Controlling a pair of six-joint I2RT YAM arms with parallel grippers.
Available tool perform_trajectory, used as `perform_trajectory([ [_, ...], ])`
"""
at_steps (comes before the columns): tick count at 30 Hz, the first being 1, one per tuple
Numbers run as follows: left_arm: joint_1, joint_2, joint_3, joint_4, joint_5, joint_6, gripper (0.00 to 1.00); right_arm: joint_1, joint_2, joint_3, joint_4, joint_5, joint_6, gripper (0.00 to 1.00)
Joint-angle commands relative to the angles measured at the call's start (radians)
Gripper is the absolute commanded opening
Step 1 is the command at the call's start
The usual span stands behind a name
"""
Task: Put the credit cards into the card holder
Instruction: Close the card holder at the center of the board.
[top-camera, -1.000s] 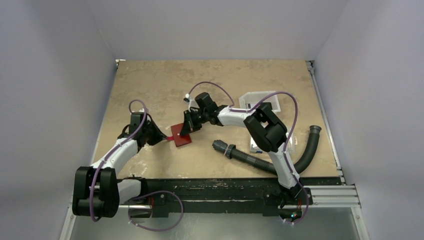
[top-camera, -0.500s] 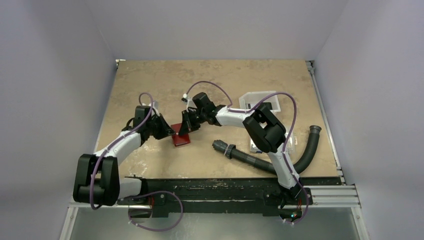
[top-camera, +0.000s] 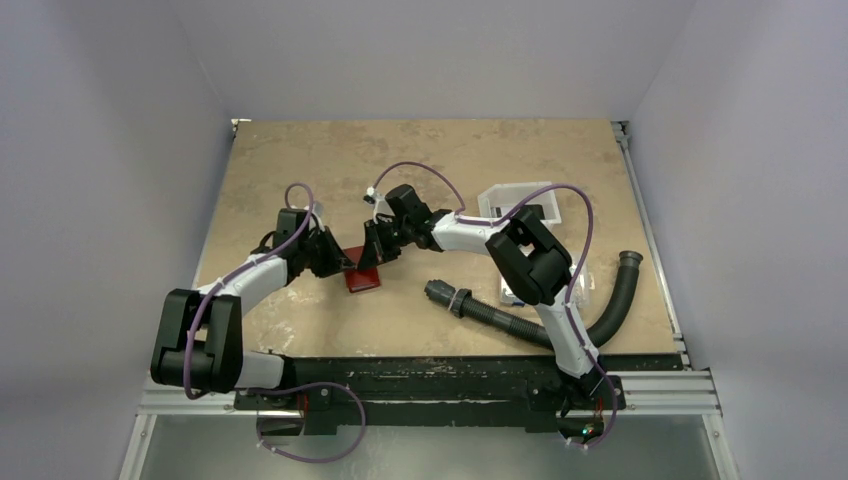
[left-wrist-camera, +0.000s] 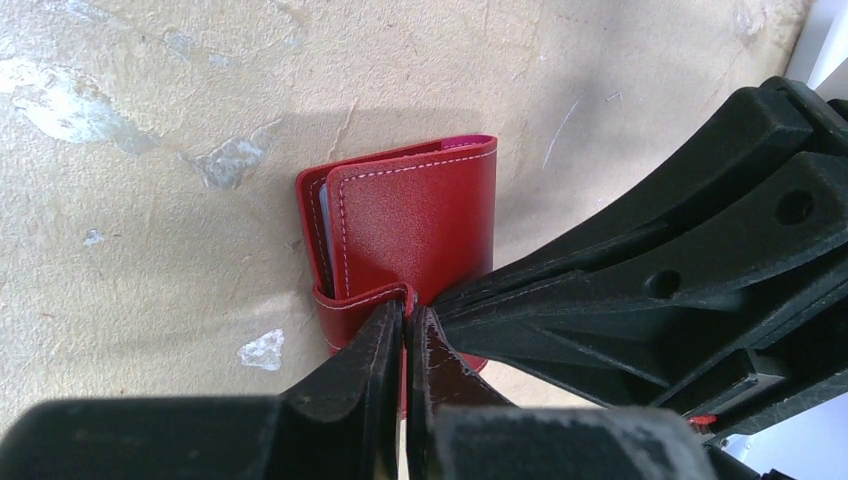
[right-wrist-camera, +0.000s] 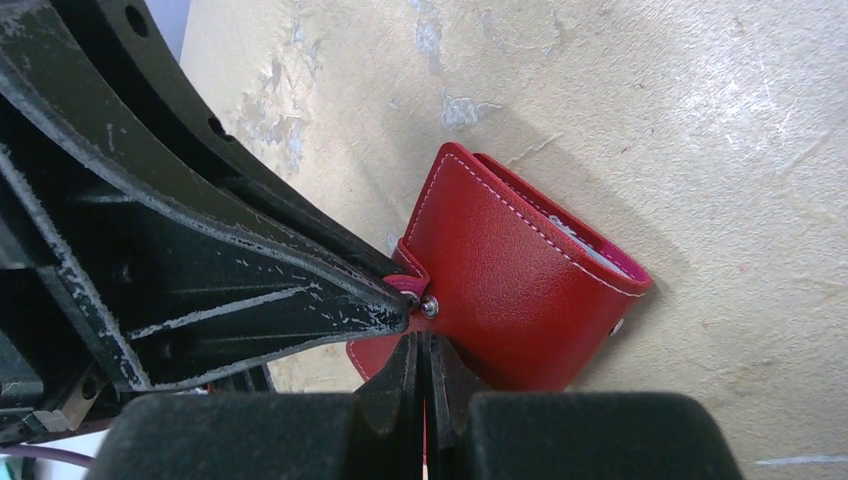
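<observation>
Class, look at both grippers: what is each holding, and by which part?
Both hold the card holder: the left gripper pinches its closing tab, the right gripper the edge beside it.

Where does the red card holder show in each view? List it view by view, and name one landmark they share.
Top external: the card holder lies a little left of the picture's centre, in the near half of the table.
Left wrist: the card holder fills mid-frame, folded, with pale stitching along its edges.
Right wrist: the card holder sits just right of centre, tilted.
Shared landmark: the mottled tan tabletop under it.
</observation>
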Motion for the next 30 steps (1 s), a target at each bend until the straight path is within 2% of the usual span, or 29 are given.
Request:
perform_trajectory([
  [1, -0.024, 0.016, 0.019, 0.078, 0.055, -0.019, 0.11, 0.013, 0.066, -0.015, -0.098, 0.037, -0.039, 0.01],
  [6, 0.013, -0.084, 0.052, -0.024, 0.02, 0.008, 0.49, -0.008, 0.026, 0.035, -0.236, 0.055, -0.209, 0.21],
  [10, 0.068, -0.135, 0.146, -0.115, -0.024, 0.061, 0.58, -0.006, -0.005, 0.095, -0.367, 0.067, -0.313, 0.3],
  [14, 0.07, -0.047, 0.209, -0.041, 0.026, 0.056, 0.59, -0.005, -0.082, 0.064, -0.398, 0.059, -0.333, 0.39],
  [16, 0.07, 0.035, 0.223, 0.023, 0.076, 0.029, 0.55, -0.001, -0.13, 0.015, -0.374, 0.048, -0.332, 0.41],
  [19, 0.07, 0.145, 0.235, 0.124, 0.156, -0.015, 0.42, 0.004, -0.192, -0.08, -0.289, 0.045, -0.293, 0.41],
  [20, 0.07, 0.168, 0.236, 0.129, 0.177, -0.026, 0.41, 0.004, -0.201, -0.102, -0.261, 0.041, -0.279, 0.4],
  [26, 0.064, 0.156, 0.221, 0.095, 0.163, 0.039, 0.53, 0.003, -0.223, -0.124, -0.222, 0.011, -0.273, 0.4],
  [28, 0.058, 0.175, 0.227, 0.105, 0.223, 0.064, 0.53, 0.003, -0.224, -0.117, -0.248, 0.003, -0.311, 0.4],
  [30, 0.056, 0.2, 0.259, 0.07, 0.242, 0.104, 0.49, 0.004, -0.247, -0.118, -0.288, 0.026, -0.35, 0.4],
])
